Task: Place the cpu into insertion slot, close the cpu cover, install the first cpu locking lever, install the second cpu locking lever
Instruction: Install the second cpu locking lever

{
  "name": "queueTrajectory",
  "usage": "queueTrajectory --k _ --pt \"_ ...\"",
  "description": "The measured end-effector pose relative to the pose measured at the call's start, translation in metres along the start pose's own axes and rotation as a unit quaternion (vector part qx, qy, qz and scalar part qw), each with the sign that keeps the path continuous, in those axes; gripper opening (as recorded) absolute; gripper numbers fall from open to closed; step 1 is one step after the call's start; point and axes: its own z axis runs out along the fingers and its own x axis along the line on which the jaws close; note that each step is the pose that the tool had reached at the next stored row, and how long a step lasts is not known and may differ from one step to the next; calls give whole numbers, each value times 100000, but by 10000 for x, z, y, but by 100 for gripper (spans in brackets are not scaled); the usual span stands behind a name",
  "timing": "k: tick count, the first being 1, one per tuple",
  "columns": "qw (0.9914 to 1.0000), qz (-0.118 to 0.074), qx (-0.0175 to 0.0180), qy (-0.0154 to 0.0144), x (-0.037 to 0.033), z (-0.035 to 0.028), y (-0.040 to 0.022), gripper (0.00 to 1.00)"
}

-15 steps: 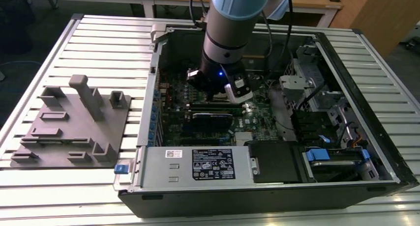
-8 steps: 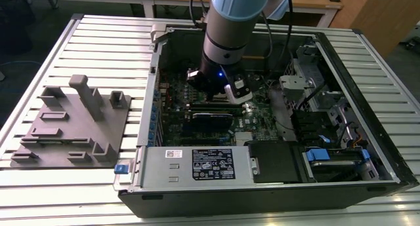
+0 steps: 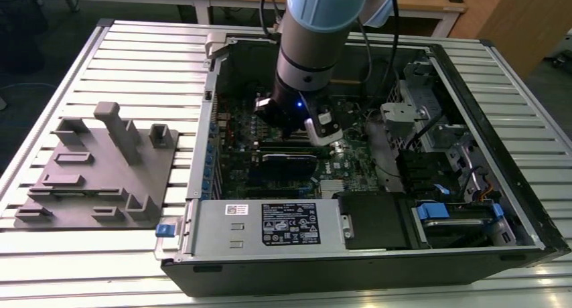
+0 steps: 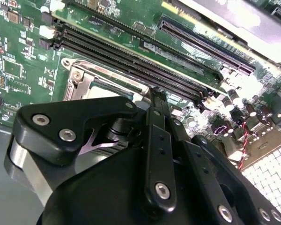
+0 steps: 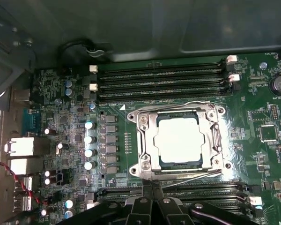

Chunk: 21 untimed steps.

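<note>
Little of the print reads clearly: the white and black labels [image 3: 289,222] on the grey metal box [image 3: 268,224] in the computer case [image 3: 500,254] carry print too small to make out.
</note>
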Motion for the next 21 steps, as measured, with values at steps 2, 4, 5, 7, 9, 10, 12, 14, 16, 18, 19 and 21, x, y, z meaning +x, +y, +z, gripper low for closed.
queueTrajectory --k 2,4,5,7,9,10,12,14,16,18,19,21 --pt "100000 1 -4 18 1 9 -9 11" --pt "100000 5 0 44 3 17 -21 11" --pt "100000 0 -12 56 4 23 -25 11" --pt "100000 -65 -162 91 9 39 -30 11" --pt "99998 -229 -477 148 18 60 -35 11" --pt "99997 -316 -688 184 22 69 -37 11" --pt "99988 -493 -1417 268 26 85 -40 11" --pt "99971 -663 -2285 358 27 96 -42 11" --pt "99969 -674 -2360 361 26 104 -47 11" --pt "99969 -683 -2367 370 26 108 -56 11" --pt "99969 -685 -2366 375 25 109 -62 11" --pt "99969 -684 -2384 370 25 109 -78 11"
